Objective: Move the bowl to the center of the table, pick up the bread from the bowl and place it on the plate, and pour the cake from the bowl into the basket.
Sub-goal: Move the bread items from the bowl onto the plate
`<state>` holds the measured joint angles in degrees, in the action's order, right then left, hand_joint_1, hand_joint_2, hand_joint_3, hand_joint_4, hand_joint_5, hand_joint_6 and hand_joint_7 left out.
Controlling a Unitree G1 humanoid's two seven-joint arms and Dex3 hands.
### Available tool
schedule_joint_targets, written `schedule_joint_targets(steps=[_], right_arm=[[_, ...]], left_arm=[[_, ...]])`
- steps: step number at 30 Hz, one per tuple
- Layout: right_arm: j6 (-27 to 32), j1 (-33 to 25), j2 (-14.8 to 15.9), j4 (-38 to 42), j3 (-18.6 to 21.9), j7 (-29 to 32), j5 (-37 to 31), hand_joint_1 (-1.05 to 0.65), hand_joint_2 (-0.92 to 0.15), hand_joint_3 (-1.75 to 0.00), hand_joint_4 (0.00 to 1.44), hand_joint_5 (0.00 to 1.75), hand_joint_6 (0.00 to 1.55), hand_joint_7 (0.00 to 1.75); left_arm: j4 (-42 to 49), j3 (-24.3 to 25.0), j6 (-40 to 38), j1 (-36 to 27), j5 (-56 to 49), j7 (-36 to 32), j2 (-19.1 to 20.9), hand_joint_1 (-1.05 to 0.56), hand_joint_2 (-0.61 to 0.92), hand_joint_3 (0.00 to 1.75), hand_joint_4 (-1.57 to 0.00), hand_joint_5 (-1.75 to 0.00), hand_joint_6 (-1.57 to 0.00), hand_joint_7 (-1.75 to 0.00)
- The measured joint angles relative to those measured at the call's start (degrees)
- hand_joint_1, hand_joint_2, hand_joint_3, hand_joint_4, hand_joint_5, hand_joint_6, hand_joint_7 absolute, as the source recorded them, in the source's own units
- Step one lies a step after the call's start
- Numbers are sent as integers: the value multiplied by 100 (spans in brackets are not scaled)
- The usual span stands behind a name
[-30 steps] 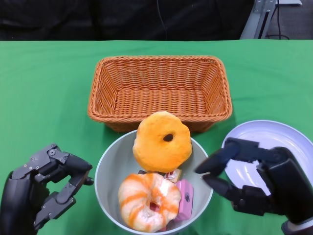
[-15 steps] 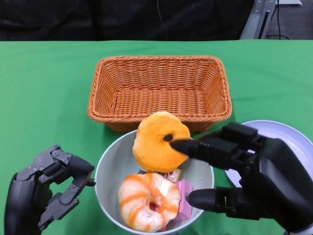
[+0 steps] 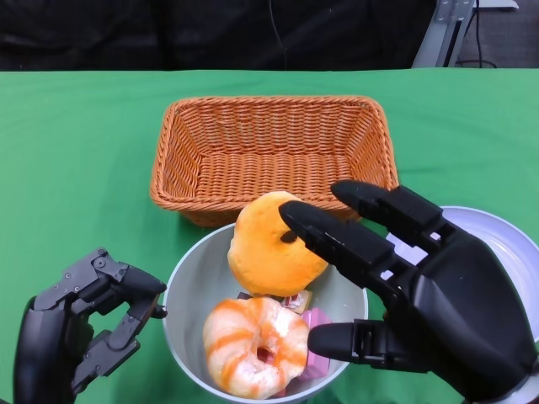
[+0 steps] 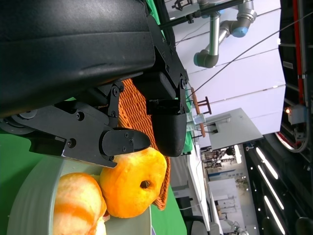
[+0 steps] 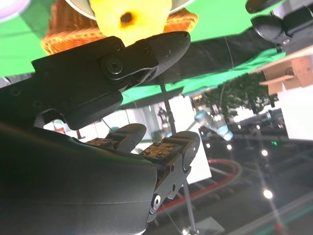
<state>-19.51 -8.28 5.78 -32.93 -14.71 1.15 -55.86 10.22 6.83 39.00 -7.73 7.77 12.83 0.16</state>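
On the green table (image 3: 76, 143), a grey bowl (image 3: 187, 286) sits at the near edge, just in front of a wicker basket (image 3: 274, 151). Inside the bowl an orange ring of bread (image 3: 265, 252) leans against the far rim, touching the basket's front wall, and a striped ring of bread (image 3: 253, 345) lies in front of it. Small wrapped cakes (image 3: 316, 341), one pink, are tucked under and beside the striped ring. A white plate (image 3: 505, 244) rests to the right of the bowl, partly hidden by the right arm.

Above the right side of the bowl, the right hand (image 3: 396, 286) hangs with its fingers (image 3: 333, 240) spread wide, holding nothing; one fingertip reaches over the hole of the orange ring, though whether it touches cannot be told. The right wrist view shows the thumb close below that bread.

At the left of the bowl, the left hand (image 3: 88, 316) sits with its fingertips at the rim, fingers loosely curled and separated, empty.
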Motion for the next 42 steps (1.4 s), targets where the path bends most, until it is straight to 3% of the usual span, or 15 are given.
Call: schedule_joint_targets(steps=[4,9,15,24,42], right_arm=[[2,133,72,102,-88,65,-63,-80,-84,0,35,17,39,0],[-68,447,208,683,-223,602,-419,-81,-82,0,37,14,40,1],[-76,842,427,1343,-362,1088,-829,-79,-81,0,28,7,32,0],[266,1276,533,1790,-500,1134,-957,-73,-79,0,25,5,28,0],[593,1901,882,2959,-1176,2212,-1567,-66,-72,-1,29,5,34,1]], left_arm=[[11,-5,33,9,9,-1,0,-8,89,46,-69,-147,-73,-120],[11,-31,45,13,11,0,0,-8,87,48,-70,-148,-74,-120],[48,-50,125,15,-13,-16,-2,-8,85,53,-70,-148,-74,-121],[59,-103,124,11,-5,-26,-18,-8,85,54,-70,-148,-73,-123],[86,-161,166,2,-19,-49,-108,-8,82,58,-71,-147,-72,-126]])
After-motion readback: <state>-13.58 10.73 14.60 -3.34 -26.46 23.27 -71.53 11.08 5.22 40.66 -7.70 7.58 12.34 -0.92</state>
